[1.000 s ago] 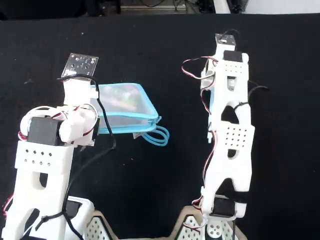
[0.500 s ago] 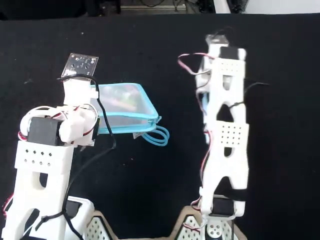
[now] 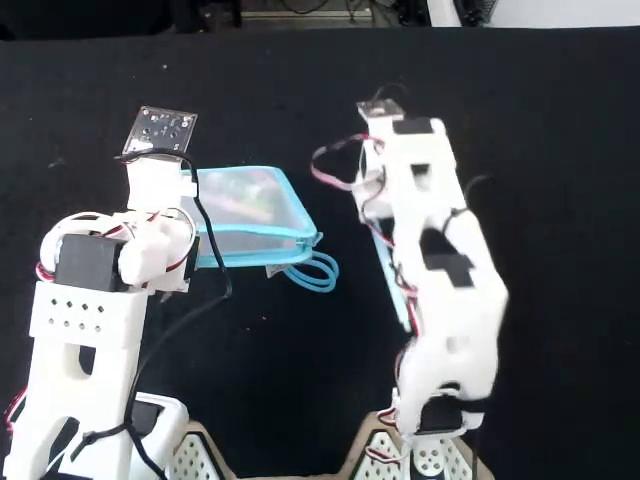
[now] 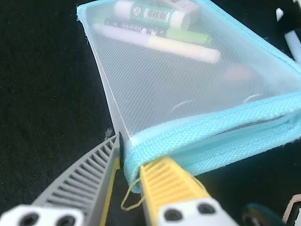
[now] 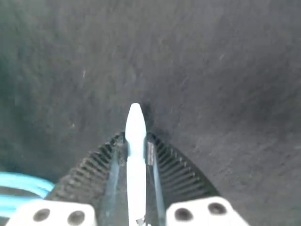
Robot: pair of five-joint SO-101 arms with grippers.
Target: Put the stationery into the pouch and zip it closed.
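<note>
While left gripper (image 4: 130, 155) pinches pouch (image 4: 188, 94) corner, glue stick (image 4: 150, 13) and marker (image 4: 160, 42) already inside; right gripper (image 5: 135, 139) clamps pen (image 5: 135, 117), not yet inserted; zipping pending.

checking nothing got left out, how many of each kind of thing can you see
pouch: 1
glue stick: 1
marker: 1
pen: 1
total: 4; other shapes inside the pouch are too blurred to count

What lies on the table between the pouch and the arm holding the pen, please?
Bare black table: the high view shows nothing between the pouch and the right arm, whose gripper holds the pen.
</note>
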